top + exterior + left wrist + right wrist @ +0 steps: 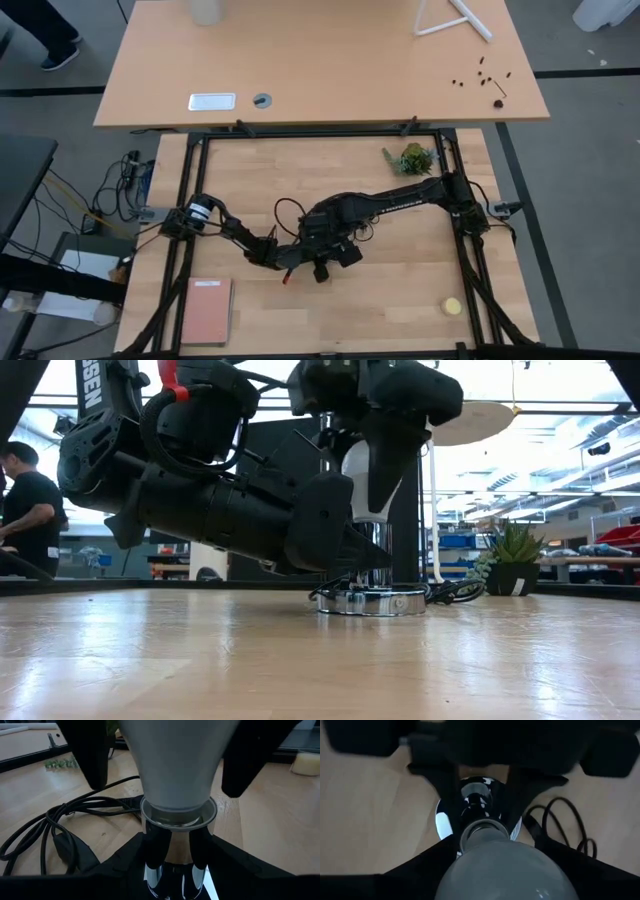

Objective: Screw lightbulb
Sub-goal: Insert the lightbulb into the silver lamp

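White glass, the bulb (175, 760) stands upright with its neck in the chrome socket (372, 600) near the table's (400, 300) middle, cord (50, 827) coiled beside it. Right gripper (375, 470) comes down from above, narrowed on the bulb, placed to twist it; left gripper (177, 855) lies low, clamping the socket stem, probably so the base cannot turn. Little writing shows: pale letters "SEN" on an arm (92, 390), low view.

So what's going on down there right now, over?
Right gripper shut on bulb, seated in lamp socket. Left gripper shut on lamp stem. Cord lies beside base, clear.
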